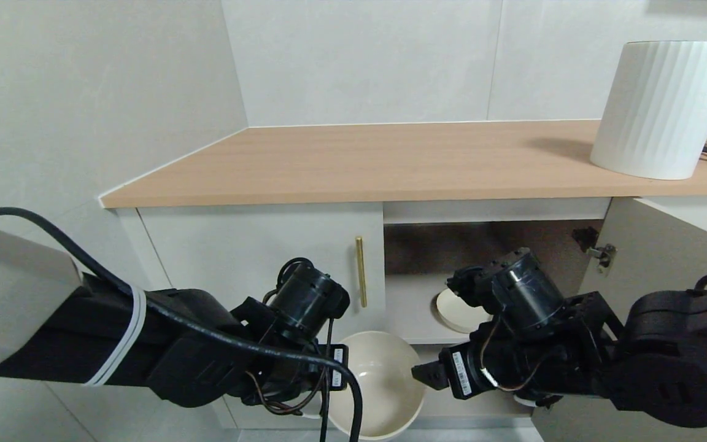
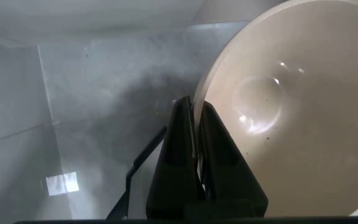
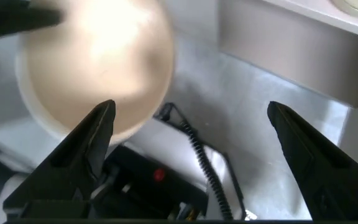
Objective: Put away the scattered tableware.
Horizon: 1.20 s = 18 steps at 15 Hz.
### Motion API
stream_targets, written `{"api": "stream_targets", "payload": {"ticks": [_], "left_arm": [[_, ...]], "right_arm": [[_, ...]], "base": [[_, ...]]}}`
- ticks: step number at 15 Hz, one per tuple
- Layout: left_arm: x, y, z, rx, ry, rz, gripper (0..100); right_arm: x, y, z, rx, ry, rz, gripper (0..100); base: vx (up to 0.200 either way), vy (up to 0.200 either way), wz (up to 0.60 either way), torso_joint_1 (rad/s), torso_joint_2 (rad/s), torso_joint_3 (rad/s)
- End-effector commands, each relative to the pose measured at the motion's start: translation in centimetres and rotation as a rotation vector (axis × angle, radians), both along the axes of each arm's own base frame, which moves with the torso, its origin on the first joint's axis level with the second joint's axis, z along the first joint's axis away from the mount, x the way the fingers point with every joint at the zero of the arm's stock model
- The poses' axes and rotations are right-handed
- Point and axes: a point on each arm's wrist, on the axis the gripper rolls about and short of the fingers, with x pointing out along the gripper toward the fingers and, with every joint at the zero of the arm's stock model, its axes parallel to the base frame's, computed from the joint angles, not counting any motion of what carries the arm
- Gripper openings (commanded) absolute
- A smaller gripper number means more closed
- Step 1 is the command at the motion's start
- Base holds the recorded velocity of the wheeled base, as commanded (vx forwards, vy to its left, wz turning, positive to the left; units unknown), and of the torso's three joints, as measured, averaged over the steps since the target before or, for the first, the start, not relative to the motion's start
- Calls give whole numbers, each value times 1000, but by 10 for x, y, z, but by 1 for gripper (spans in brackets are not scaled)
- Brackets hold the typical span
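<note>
The cream bowl (image 1: pixel 384 380), round, smooth and glossy inside, hangs low in front of the cabinet (image 1: pixel 488 245), near its shut left door. The left gripper (image 2: pixel 196 134) is clamped on the bowl's left rim. The right gripper (image 3: pixel 191 109) sits just right of the bowl, fingers spread wide. On the cabinet's shelf lies a round cream plate (image 1: pixel 455 310). A white ribbed cylinder (image 1: pixel 663 107) stands far right on the wooden tabletop (image 1: pixel 359 159).

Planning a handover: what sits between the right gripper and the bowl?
Nothing. In the head view the open right gripper has its tip close beside the bowl's rim, and the stretch between is bare. The left gripper is shut on the opposite rim.
</note>
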Motion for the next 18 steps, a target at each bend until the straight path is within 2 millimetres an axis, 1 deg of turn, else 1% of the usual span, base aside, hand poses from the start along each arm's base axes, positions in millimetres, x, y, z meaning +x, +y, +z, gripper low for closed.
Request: {"api": "stream_targets", "payload": {"ticks": [1, 5, 8, 9, 18], "left_arm": [[-3, -1, 5, -9, -11, -8, 0], [-13, -3, 12, -16, -26, -37, 0], [-16, -5, 13, -19, -28, -48, 0], [-16, -5, 13, -19, -28, -48, 0], [-17, -5, 12, -16, -24, -49, 0]], "right_arm": [[4, 6, -11, -21, 24, 1, 100], [10, 13, -17, -11, 45, -27, 100], [11, 13, -16, 2, 49, -39, 100], [11, 13, -16, 1, 50, -39, 0], [11, 14, -20, -6, 58, -38, 0]], "base": [[0, 0, 0, 0, 0, 0], [0, 0, 0, 0, 0, 0], [0, 0, 0, 0, 0, 0], [0, 0, 0, 0, 0, 0], [0, 0, 0, 0, 0, 0]]}}
